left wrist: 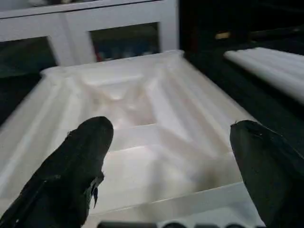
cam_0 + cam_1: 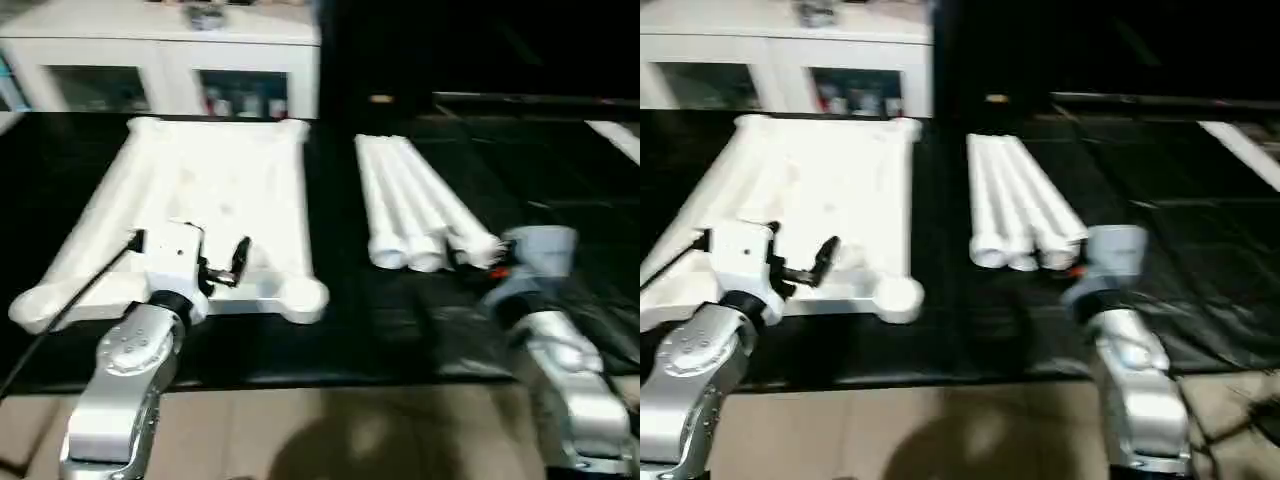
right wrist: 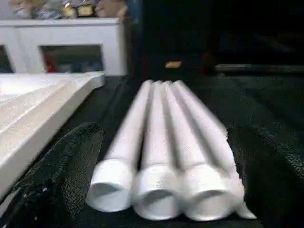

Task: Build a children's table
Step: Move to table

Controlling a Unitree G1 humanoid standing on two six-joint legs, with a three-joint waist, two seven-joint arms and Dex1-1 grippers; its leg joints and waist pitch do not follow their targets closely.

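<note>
Right gripper (image 3: 164,185) jaws apart, nearest leg bundle (image 2: 410,205) frame centre-right, long axis running away; left gripper (image 1: 166,175) jaws apart over tabletop (image 2: 215,195).

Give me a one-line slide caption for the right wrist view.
Open right gripper lined up on the ends of the white legs lying side by side, table top beside them.

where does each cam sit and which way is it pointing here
Left eye and right eye: on the head, looking forward and down over both silver forearms at the table top and legs on black cloth.
Left wrist: on the left arm, looking along the open left gripper across the top's ribbed underside toward the cabinet.
Right wrist: on the right arm, looking along the open right gripper at the legs' ends.
Both wrist views share the top and cabinet.
</note>
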